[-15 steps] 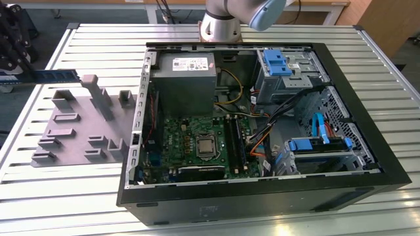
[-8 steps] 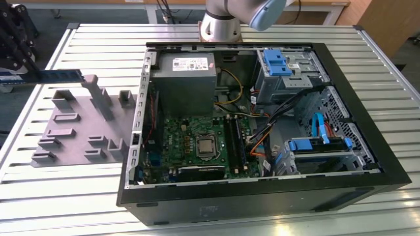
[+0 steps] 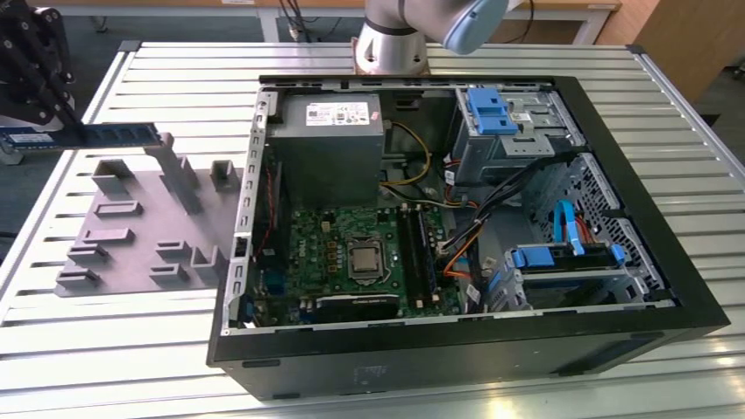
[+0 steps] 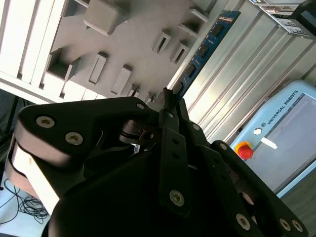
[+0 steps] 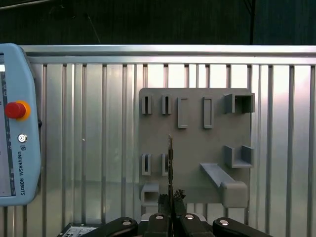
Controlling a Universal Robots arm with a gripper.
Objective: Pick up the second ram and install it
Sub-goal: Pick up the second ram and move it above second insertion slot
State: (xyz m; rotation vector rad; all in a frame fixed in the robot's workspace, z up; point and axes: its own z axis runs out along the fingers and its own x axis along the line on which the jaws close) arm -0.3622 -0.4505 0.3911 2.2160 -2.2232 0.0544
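claw (image 3: 64, 129) | fingers pinched almost together on the middle of the second ram (image 3: 117, 134) | ram held level, upper left of the exterior view, over the grey holder tray (image 3: 128, 227) | open PC case (image 3: 466, 349) well apart, toward the exterior view's right

Slatted table (image 3: 140, 367) carries everything. Open computer case (image 3: 466, 349) lies on it, centre to the exterior view's right. Holder plate (image 3: 128, 236) lies flat on the table just beside the case, on the exterior view's left. Inside the case: power supply (image 3: 326, 148) at the far side, motherboard (image 3: 331, 236) in front of it, drive brackets (image 3: 489, 113) to the exterior view's right. Second ram (image 3: 111, 135) hangs over the plate's far end, its middle pinched in the gripper (image 3: 64, 127). Pendant (image 5: 15, 148) lies on the table, apart from the plate.
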